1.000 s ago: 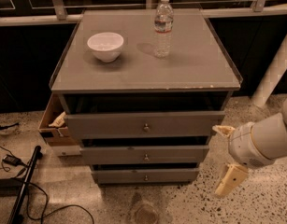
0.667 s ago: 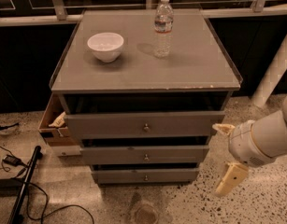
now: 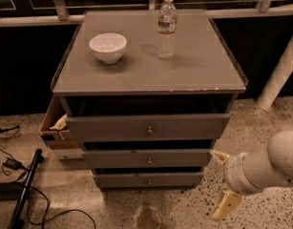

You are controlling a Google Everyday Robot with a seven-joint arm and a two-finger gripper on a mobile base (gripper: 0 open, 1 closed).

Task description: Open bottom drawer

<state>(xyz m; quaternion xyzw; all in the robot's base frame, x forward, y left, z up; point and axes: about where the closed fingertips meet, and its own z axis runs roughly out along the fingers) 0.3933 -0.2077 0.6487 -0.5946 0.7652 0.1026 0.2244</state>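
Observation:
The grey three-drawer cabinet (image 3: pixel 146 75) stands in the middle of the camera view. The bottom drawer (image 3: pixel 148 179) is its lowest, smallest grey front, with a small round knob (image 3: pixel 149 181) at centre. It looks slightly out, like the two drawers above it. My gripper (image 3: pixel 223 180) is at the lower right, beside the cabinet's right edge, roughly level with the bottom drawer and apart from it. Its two cream fingers (image 3: pixel 226 205) are spread open and hold nothing.
A white bowl (image 3: pixel 108 47) and a water bottle (image 3: pixel 167 26) stand on the cabinet top. A cardboard box (image 3: pixel 55 128) sits against the cabinet's left side. Cables and a black bar (image 3: pixel 23 191) lie on the floor at left. A white pole (image 3: pixel 279 70) stands at right.

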